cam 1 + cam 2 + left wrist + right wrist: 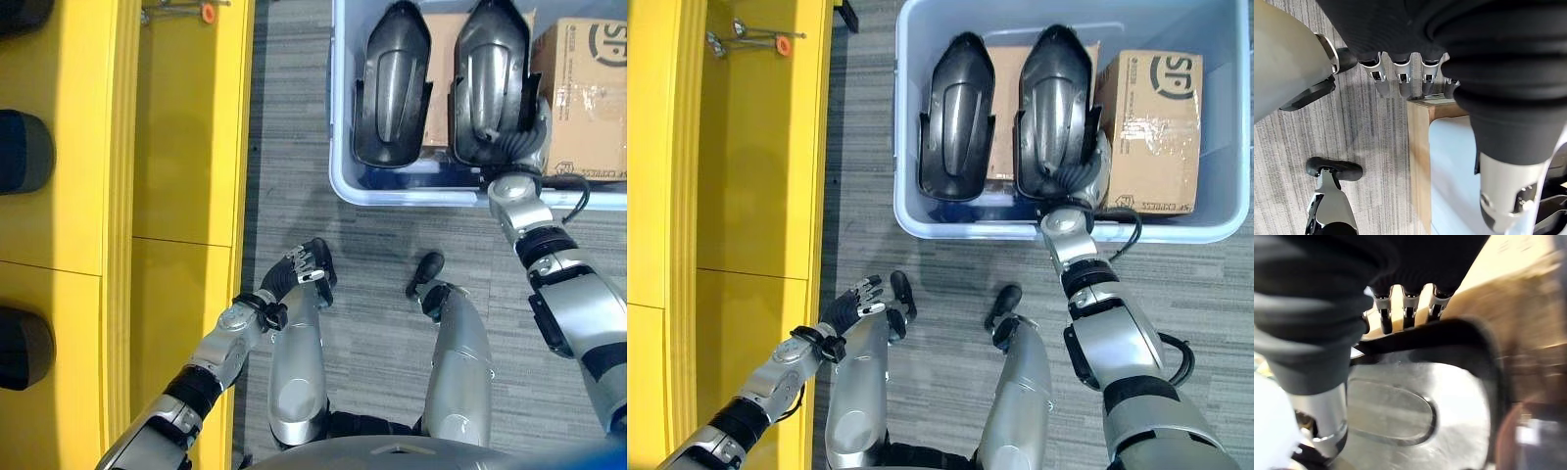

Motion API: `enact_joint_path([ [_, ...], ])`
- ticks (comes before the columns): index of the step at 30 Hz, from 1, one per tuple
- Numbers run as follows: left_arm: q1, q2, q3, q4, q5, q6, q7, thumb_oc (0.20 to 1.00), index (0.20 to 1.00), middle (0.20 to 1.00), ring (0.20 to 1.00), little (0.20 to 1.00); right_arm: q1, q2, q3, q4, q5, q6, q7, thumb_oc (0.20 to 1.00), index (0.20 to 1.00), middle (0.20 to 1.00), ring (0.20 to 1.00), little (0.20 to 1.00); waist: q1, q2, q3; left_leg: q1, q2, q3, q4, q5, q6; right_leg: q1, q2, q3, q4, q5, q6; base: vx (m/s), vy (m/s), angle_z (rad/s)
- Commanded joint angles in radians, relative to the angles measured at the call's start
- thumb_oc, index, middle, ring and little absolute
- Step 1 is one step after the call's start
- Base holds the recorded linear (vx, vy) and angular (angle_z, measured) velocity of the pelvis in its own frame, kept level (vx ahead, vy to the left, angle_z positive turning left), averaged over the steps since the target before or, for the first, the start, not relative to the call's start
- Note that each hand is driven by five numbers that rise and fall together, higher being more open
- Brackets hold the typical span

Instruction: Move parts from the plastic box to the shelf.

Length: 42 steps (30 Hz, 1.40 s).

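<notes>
Plastic box (911,220): pale blue, on the carpet, ahead and to the right; holds two dark shell-shaped parts and cardboard cartons.
Right part (1053,88): leans on a carton (1151,127), long axis running away from the robot, near end down by the box's near wall.
Left part (957,108): just beside it, same lie, untouched.
Right hand (1405,313): reaches over the near wall onto the right part's near end; fingers spread open by its right edge, not gripping, thumb unclear.
Left hand (857,299): low by the shelf edge, fingers loosely straight, empty.
Shelf (754,176): yellow, at the left, well apart from the box.
Key relation: part lies straight ahead of the right hand, so that arm is nearer; lifting out along the long axis seems called for.
</notes>
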Motion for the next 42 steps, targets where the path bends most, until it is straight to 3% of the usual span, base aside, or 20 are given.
enact_joint_path([
  [1,0.032,-0.002,-0.051,-0.036,0.000,-0.029,-0.025,1.000,1.000,1.000,1.000,1.000,-0.017,-0.051,0.070,-0.073,-0.096,-0.088,0.161,1.000,1.000,1.000,1.000,1.000,0.004,0.044,-0.039,-0.005,0.069,-0.054,-0.033,0.009,-0.060,0.010,-0.111,-0.028,0.005,0.026,0.135,0.01,-0.033,0.02],
  [2,0.040,0.002,-0.048,-0.032,0.009,-0.027,-0.042,1.000,1.000,1.000,1.000,1.000,-0.012,-0.045,0.113,-0.119,-0.095,-0.088,0.216,1.000,1.000,1.000,1.000,1.000,0.004,0.042,-0.039,0.016,0.065,-0.062,-0.021,-0.016,-0.073,0.028,-0.117,-0.022,0.019,0.001,0.149,-0.06,-0.041,0.06],
  [3,0.036,0.007,-0.039,-0.037,0.015,-0.022,-0.051,1.000,1.000,1.000,1.000,1.000,-0.022,-0.045,0.126,-0.143,-0.070,-0.080,0.264,1.000,1.000,1.000,1.000,1.000,0.008,0.044,-0.039,0.000,0.067,-0.055,-0.031,0.009,-0.058,0.012,-0.112,-0.032,0.009,0.022,0.132,0.08,-0.035,0.05],
  [4,0.045,0.011,-0.037,-0.038,0.017,-0.017,-0.060,1.000,1.000,1.000,1.000,1.000,-0.017,-0.040,0.139,-0.154,-0.073,-0.076,0.281,1.000,1.000,1.000,1.000,1.000,0.008,0.043,-0.039,0.019,0.064,-0.061,-0.020,-0.015,-0.072,0.029,-0.118,-0.024,0.023,-0.003,0.147,-0.07,-0.029,0.07],
  [5,0.044,0.012,-0.026,-0.042,0.023,-0.012,-0.069,1.000,1.000,1.000,1.000,1.000,-0.027,-0.040,0.152,-0.165,-0.071,-0.076,0.299,1.000,1.000,1.000,1.000,1.000,0.013,0.044,-0.039,0.006,0.066,-0.053,-0.033,0.009,-0.056,0.016,-0.114,-0.034,0.013,0.018,0.130,0.07,-0.012,0.06],
  [6,0.053,0.014,-0.026,-0.047,0.029,-0.004,-0.073,1.000,1.000,1.000,1.000,1.000,-0.022,-0.035,0.161,-0.174,-0.073,-0.071,0.301,1.000,1.000,1.000,1.000,1.000,0.014,0.044,-0.039,0.028,0.062,-0.060,-0.025,-0.015,-0.070,0.035,-0.120,-0.027,0.025,-0.006,0.146,0.00,-0.015,0.10],
  [11,0.068,0.019,-0.025,-0.055,0.037,-0.007,-0.089,1.000,1.000,1.000,1.000,1.000,-0.014,-0.013,0.137,-0.160,-0.018,-0.004,0.246,1.000,1.000,1.000,1.000,1.000,0.018,0.045,-0.039,0.043,0.065,-0.054,-0.029,-0.015,-0.066,0.044,-0.127,-0.033,0.029,-0.009,0.146,0.01,-0.002,0.02],
  [14,0.065,0.007,-0.029,-0.054,0.032,-0.008,-0.071,1.000,1.000,1.000,1.000,1.000,-0.008,-0.006,0.122,-0.137,-0.057,0.021,0.078,1.000,1.000,1.000,1.000,1.000,0.015,0.046,-0.039,0.046,0.067,-0.051,-0.030,-0.017,-0.064,0.045,-0.129,-0.031,0.029,-0.009,0.148,0.00,0.000,0.00],
  [17,0.055,0.002,-0.043,-0.051,0.019,-0.015,-0.052,1.000,1.000,1.000,1.000,1.000,-0.018,-0.004,0.069,-0.101,-0.102,0.000,-0.040,1.000,1.000,1.000,1.000,1.000,0.011,0.049,-0.039,0.046,0.066,-0.049,-0.038,-0.014,-0.064,0.048,-0.123,-0.031,0.019,-0.004,0.149,-0.02,0.024,0.00],
  [21,0.047,-0.009,-0.060,-0.051,0.015,-0.018,-0.032,1.000,1.000,1.000,1.000,1.000,-0.017,0.006,0.033,-0.118,-0.123,-0.030,-0.102,1.000,1.000,1.000,1.000,1.000,0.005,0.049,-0.039,0.047,0.067,-0.047,-0.040,-0.015,-0.063,0.049,-0.121,-0.028,0.014,-0.001,0.153,0.00,0.000,0.00],
  [23,0.037,-0.013,-0.061,-0.052,0.015,-0.019,-0.026,1.000,1.000,1.000,1.000,1.000,-0.023,0.009,0.022,-0.134,-0.124,-0.040,-0.123,1.000,1.000,1.000,1.000,1.000,0.005,0.049,-0.039,0.030,0.072,-0.039,-0.052,0.011,-0.050,0.033,-0.115,-0.035,-0.001,0.023,0.137,-0.08,0.008,-0.01],
  [30,0.028,-0.021,-0.068,-0.053,0.007,-0.005,0.001,1.000,1.000,1.000,1.000,1.000,-0.011,0.016,-0.001,-0.197,-0.131,-0.071,-0.123,1.000,1.000,1.000,1.000,1.000,-0.004,0.047,-0.039,0.031,0.075,-0.038,-0.044,0.006,-0.050,0.034,-0.113,-0.027,0.007,0.018,0.138,-0.01,0.006,-0.02],
  [32,0.026,-0.019,-0.070,-0.048,0.005,-0.001,-0.007,1.000,1.000,1.000,1.000,1.000,-0.020,0.007,0.007,-0.207,-0.220,-0.091,-0.106,1.000,1.000,1.000,1.000,1.000,-0.004,0.046,-0.039,0.033,0.074,-0.040,-0.043,0.007,-0.051,0.037,-0.112,-0.026,0.007,0.018,0.139,0.00,0.000,0.00],
  [38,0.020,-0.015,-0.068,-0.053,0.003,0.009,-0.012,1.000,1.000,1.000,1.000,1.000,-0.001,0.009,0.002,-0.229,-0.091,-0.074,-0.135,1.000,1.000,1.000,1.000,1.000,-0.006,0.045,-0.039,0.035,0.075,-0.038,-0.043,0.005,-0.051,0.039,-0.113,-0.028,0.004,0.017,0.138,0.00,0.000,0.00],
  [42,0.017,-0.019,-0.064,-0.046,0.007,0.014,-0.015,1.000,1.000,1.000,1.000,1.000,0.003,0.016,-0.015,-0.203,-0.091,-0.086,-0.127,1.000,1.000,1.000,1.000,1.000,-0.007,0.045,-0.039,0.030,0.078,-0.036,-0.039,0.004,-0.051,0.035,-0.113,-0.028,0.009,0.014,0.137,0.00,0.000,0.00],
])
